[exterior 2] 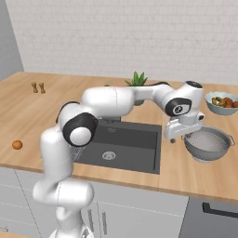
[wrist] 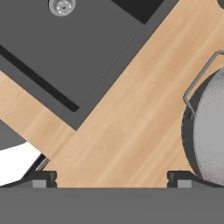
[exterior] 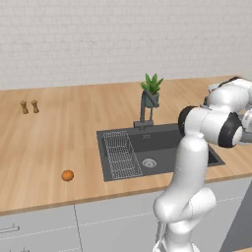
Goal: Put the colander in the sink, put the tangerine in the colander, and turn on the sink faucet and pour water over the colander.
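Jaws [wrist: 112, 178] wide, empty, beside grey perforated metal colander [exterior 2: 208, 144], not yet lined up to grasp its rim | colander on surface [exterior 2: 186, 172] right of dark rectangular sink [exterior 2: 125, 139] | orange tangerine [exterior: 67, 175] near surface's front-left edge

my base faces wooden counter [exterior: 59, 128]: tangerine [exterior: 67, 175], colander [exterior 2: 208, 144], fruit bowl [exterior 2: 222, 103], two shakers [exterior: 29, 107], potted plant [exterior: 151, 90] on it; sink [exterior: 162, 147] recessed.

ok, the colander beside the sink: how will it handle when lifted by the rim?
The colander looks like rigid perforated metal, so probably stiff and light for its size. Its round bowl may rock if nudged. The thin wire handle and wide rim seem grippable, though smooth metal could slip.
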Robot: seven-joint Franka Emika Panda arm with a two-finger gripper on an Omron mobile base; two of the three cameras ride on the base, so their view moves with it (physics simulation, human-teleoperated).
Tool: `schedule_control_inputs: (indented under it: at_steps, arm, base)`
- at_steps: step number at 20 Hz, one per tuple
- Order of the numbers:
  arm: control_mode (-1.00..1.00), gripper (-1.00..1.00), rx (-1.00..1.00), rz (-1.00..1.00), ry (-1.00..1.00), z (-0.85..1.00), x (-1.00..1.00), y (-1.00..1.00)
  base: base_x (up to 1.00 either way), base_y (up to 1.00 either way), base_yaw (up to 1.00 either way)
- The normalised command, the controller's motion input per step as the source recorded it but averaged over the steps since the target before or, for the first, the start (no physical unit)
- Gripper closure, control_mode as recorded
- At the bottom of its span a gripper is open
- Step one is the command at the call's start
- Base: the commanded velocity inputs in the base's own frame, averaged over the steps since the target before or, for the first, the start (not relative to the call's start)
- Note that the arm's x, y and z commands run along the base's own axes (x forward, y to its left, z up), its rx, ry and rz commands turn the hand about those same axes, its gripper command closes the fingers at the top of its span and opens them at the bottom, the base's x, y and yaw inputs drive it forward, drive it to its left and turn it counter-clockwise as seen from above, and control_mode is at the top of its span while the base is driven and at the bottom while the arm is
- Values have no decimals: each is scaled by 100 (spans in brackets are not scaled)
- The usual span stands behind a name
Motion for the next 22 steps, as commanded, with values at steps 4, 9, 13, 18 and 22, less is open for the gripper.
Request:
schedule_control_inputs:
  at_steps: [4, 9, 13, 18, 22]
  arm:
    - [-100, -100, 0, 0, 0, -10, 28, -12]
    - [-100, -100, 0, 0, 3, -5, 29, -7]
    - [-100, -100, 0, 0, 4, -19, 16, 0]
    - [-100, -100, -2, -1, 1, -30, 2, 0]
    - [-100, -100, -8, -5, -1, -33, -4, 1]
  base:
    - [0, 0, 0]
    - [0, 0, 0]
    - [0, 0, 0]
    - [0, 0, 0]
    - [0, 0, 0]
